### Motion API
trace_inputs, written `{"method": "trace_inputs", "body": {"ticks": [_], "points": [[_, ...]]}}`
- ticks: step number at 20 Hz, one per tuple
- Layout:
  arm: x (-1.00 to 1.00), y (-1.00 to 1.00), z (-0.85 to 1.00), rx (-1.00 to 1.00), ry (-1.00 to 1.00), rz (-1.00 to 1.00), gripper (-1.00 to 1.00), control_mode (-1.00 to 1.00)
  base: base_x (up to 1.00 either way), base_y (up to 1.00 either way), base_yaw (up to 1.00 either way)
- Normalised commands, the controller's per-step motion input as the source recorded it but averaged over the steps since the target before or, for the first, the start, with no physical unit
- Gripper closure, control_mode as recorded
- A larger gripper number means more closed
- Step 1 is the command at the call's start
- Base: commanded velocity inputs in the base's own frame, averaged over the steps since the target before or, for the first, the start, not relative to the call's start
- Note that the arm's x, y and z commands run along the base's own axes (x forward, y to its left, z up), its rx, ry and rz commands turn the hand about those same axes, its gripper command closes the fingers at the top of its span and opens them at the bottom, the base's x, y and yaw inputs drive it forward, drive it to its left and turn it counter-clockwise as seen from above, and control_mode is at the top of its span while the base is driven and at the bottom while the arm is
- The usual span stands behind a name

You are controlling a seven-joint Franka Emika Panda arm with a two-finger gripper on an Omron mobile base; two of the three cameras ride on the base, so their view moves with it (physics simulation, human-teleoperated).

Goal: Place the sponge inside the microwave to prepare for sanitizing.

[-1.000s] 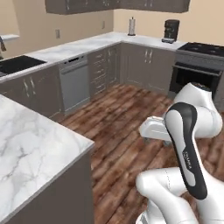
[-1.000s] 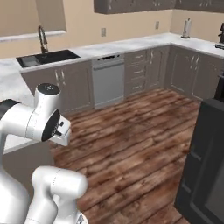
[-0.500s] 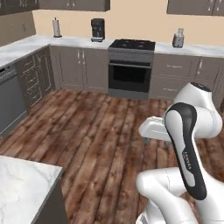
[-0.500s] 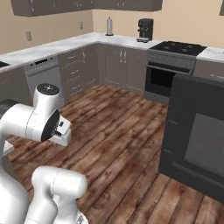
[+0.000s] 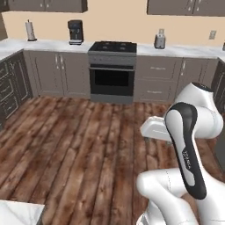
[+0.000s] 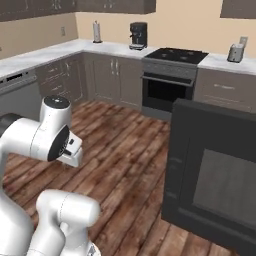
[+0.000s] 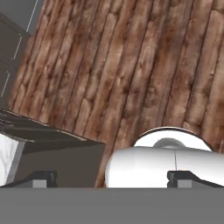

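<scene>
The microwave's open door looms close at the right of the right base view, a dark grey panel with a dark glass pane facing me. The sponge is out of view. My arm is folded back on itself, with the white hand [image 5: 154, 129] held above the wooden floor. In the hand view my gripper [image 7: 111, 179] is open, its two dark fingertips [image 7: 43, 178] far apart with nothing between them, pointing down at the floor.
A black stove with oven [image 5: 112, 70] stands in the far counter run, with a coffee machine [image 5: 75, 31], paper towel roll [image 5: 30, 30] and toaster [image 5: 160, 40] on the counter. A marble counter corner [image 5: 17, 213] sits near left. Wooden floor [image 5: 79, 140] spreads between.
The whole picture has swung sideways as the base turned: the sink and dishwasher slid off left, the stove came to the middle, the microwave grew at the right. The arm keeps its pose.
</scene>
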Motion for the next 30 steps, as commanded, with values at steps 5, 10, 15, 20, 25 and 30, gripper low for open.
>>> {"method": "trace_inputs", "body": {"ticks": [5, 10, 15, 20, 25, 30], "points": [[0.00, 0.00, 0.00, 0.00, 0.00, 0.00, -1.00, 1.00, 0.75, 0.14, -0.20], [0.00, 0.00, 0.00, 0.00, 0.00, 0.00, -1.00, 1.00, 0.78, 0.19, -0.20], [0.00, 0.00, 0.00, 0.00, 0.00, 0.00, -1.00, 1.00, 0.79, 0.24, -0.21], [0.00, 0.00, 0.00, 0.00, 0.00, 0.00, -1.00, 1.00, 0.73, 0.26, -0.31], [0.00, 0.00, 0.00, 0.00, 0.00, 0.00, -1.00, 1.00, 0.59, 0.30, -0.49], [0.00, 0.00, 0.00, 0.00, 0.00, 0.00, -1.00, 1.00, 0.55, 0.31, -0.53]]}}
